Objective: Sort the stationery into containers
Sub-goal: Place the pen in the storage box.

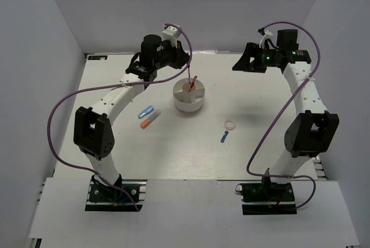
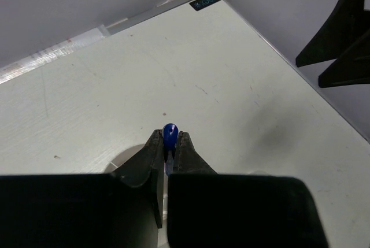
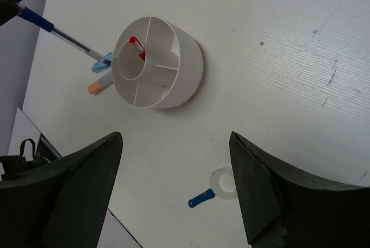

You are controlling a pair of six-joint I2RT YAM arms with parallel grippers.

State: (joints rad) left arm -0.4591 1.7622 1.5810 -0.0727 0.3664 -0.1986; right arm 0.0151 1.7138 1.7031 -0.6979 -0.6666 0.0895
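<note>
While the left hand [image 2: 169,139] is clamped on the blue pen [image 3: 58,32] at 11 o'clock of the tub [image 1: 189,107], the pen's tip is over the tub, inside the rim. The right hand [image 3: 174,138] hangs at 2 o'clock, fingers wide apart and empty.

Done: only the red pen [image 1: 192,81] is in the tub, standing tilted in one compartment.

In hand: the blue pen, not yet in; it appears to be the current step.

Left on the counter [image 1: 173,155]: the light-blue capsule [image 1: 145,111] and orange-white capsule [image 1: 150,122], side by side at 8 o'clock of the tub; the ring [image 1: 230,125] at 4 o'clock; and the dark-blue piece [image 1: 224,137] near it at 5 o'clock.

Judged progress: early, with one item of six sorted.
</note>
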